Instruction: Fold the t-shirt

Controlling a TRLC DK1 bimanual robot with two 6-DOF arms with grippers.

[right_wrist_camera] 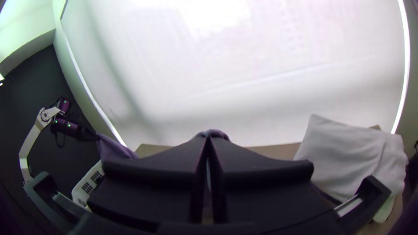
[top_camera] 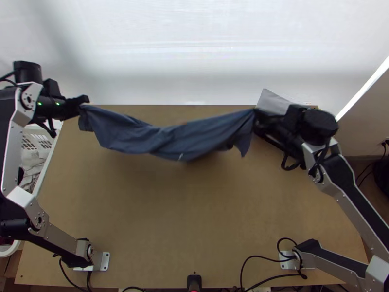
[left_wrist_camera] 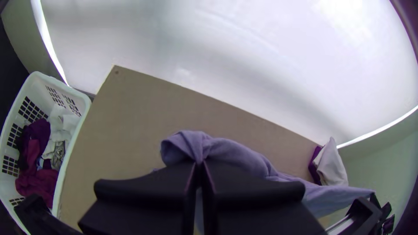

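Two grips at once: held the blue-grey t-shirt [top_camera: 170,141] aloft over the far part of the table [top_camera: 194,219], at 12 o'clock from its middle, gathered in a long sagging band rather than spread flat. Pinched one end in the left hand [top_camera: 83,103], at 10 o'clock, and the other in the right hand [top_camera: 255,115], at 1 o'clock, both pressed together on fabric.

Risked a lumpy landing if lowered straight down, owing to the slack and the creases across the middle. Risked a skewed lay, too, if let down sooner on one side than the other. Stood to lose an end through too hard a pull, given the apparently small bunch of cloth in each grip. Might also have shoved the folded white cloth [right_wrist_camera: 352,152], at 1 o'clock and close by the right hand, through a careless swing there. Could have draped an end over the laundry basket [left_wrist_camera: 72,159], between 9 and 10 o'clock, if set down too far that way.

Ran from the left hand towards 3 to 4 o'clock, dipping, then rose to the right hand; seen from there, stretched away between 8 and 9 o'clock. Hung in a short flap near the left hand, at 6 o'clock, and in a longer, pointed one at 7 o'clock from the right.
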